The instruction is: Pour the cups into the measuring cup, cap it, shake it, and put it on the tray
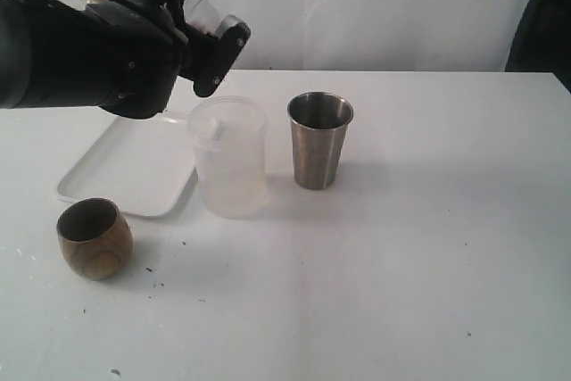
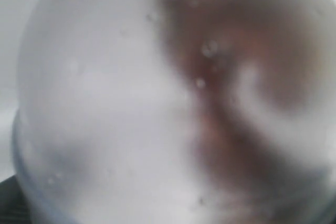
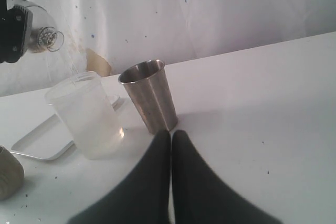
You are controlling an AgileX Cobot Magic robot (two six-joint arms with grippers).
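Note:
My left gripper (image 1: 214, 31) is shut on the clear jar (image 1: 212, 12), holding it tilted in the air above the wider frosted plastic cup (image 1: 230, 160). Close up in the left wrist view, the jar (image 2: 131, 103) fills the frame as a blur and hides the fingers. From the jar nothing seems to run down toward the frosted cup (image 3: 86, 114). The steel tumbler (image 1: 319, 142) stands upright just right of the frosted cup. The brown wooden cup (image 1: 94, 238) sits at front left. My right gripper (image 3: 171, 135) is shut on nothing, well short of the tumbler (image 3: 149, 98).
The white tray (image 1: 134, 167) lies flat behind the wooden cup and left of the frosted cup, under my left arm; its near edge (image 3: 42, 141) shows in the right wrist view. The wooden cup (image 3: 8, 174) is at that view's edge. White backdrop behind the table.

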